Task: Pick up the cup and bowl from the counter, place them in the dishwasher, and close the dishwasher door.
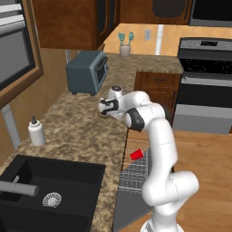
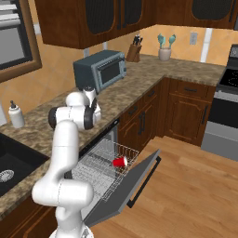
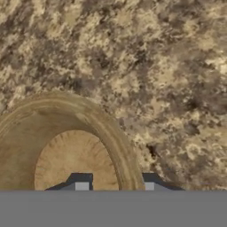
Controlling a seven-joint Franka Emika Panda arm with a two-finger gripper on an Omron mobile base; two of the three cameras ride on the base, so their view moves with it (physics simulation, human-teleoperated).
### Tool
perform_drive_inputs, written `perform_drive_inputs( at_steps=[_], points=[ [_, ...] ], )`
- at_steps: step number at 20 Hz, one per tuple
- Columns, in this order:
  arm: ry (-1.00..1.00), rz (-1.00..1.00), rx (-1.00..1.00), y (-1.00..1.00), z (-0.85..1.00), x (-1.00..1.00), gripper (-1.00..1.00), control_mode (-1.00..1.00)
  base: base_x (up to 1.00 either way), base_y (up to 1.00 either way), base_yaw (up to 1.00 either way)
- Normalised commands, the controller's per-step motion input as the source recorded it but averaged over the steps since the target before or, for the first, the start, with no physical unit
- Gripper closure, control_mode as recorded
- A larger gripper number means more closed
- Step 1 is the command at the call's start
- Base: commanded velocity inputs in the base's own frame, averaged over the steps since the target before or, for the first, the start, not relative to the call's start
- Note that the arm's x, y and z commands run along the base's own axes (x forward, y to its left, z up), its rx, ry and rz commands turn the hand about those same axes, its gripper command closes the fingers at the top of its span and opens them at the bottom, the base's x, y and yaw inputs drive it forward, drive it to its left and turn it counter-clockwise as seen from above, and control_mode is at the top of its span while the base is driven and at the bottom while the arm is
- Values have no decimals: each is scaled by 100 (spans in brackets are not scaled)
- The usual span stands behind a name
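The tan-brown bowl (image 3: 73,155) sits on the speckled counter (image 3: 155,66), near its front edge above the dishwasher. My gripper (image 3: 115,186) points straight down on it, one finger inside the bowl and one outside, still open around the right part of its rim. In the left base view a sliver of the bowl (image 1: 103,116) shows under the hand. The red cup (image 1: 137,154) lies on its side in the white wire rack (image 2: 100,169) of the dishwasher. The grey dishwasher door (image 2: 135,186) hangs folded down and open.
A blue-grey toaster oven (image 1: 87,71) stands behind the bowl. A white soap bottle (image 1: 36,132) is by the black sink (image 1: 50,190). The steel range (image 1: 204,81) is to the right, and a utensil holder (image 1: 125,50) sits in the far corner.
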Motion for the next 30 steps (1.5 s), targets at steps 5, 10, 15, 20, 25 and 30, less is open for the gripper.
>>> perform_drive_inputs(
  at_steps=[5,10,15,20,25,30],
  points=[
    [0,-5,2,-51,-6,-60,100,-100,0,0,0],
    [0,-7,9,-99,0,-96,100,-100,0,0,0],
    [0,-8,16,-100,0,-100,100,-100,0,0,0],
    [0,-9,9,-98,-15,-100,100,-100,0,0,0],
    [8,-4,-2,-15,-50,-72,100,-100,0,0,0],
    [3,-4,-3,0,-84,-25,100,-100,0,0,0]
  ],
)
